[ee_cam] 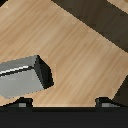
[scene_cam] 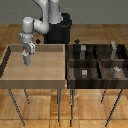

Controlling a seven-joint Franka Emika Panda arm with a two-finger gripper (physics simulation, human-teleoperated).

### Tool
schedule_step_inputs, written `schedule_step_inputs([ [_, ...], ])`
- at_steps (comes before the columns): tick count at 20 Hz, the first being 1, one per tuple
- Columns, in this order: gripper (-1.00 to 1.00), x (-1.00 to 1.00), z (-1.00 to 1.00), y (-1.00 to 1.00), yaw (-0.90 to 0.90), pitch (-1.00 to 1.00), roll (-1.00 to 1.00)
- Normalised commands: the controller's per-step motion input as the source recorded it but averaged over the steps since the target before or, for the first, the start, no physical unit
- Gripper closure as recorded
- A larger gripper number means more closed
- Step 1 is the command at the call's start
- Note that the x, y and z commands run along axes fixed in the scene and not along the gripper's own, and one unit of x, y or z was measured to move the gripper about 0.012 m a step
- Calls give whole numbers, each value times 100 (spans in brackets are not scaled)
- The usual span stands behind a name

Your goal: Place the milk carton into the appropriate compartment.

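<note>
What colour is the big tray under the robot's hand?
Light tan wood tray, clearest in the exterior view.

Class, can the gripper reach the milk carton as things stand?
Probably yes: the open gripper hangs above the tray, and the carton stands on bare wood with nothing beside it.

Pale grey milk carton (ee_cam: 22, 75) lying tipped on the light wooden tray floor (ee_cam: 75, 45)

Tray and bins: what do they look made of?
Tray: light wood look, pale tan with visible grain in the wrist view, matte. Bins: dark brown, possibly stained wood or plastic; too blurred to tell. Both stand on thin grey legs, seemingly metal.
</note>
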Motion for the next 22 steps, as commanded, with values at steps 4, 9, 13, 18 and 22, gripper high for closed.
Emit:
schedule_step_inputs([
  [4, -100, 0, 0, -25, 0, 0, 0],
  [9, -100, 0, 0, 0, 0, 0, 0],
  [13, -100, 0, 0, 0, 0, 0, 0],
  [18, -100, 0, 20, 0, 0, 0, 0],
  [22, -100, 0, 50, 0, 0, 0, 0],
])
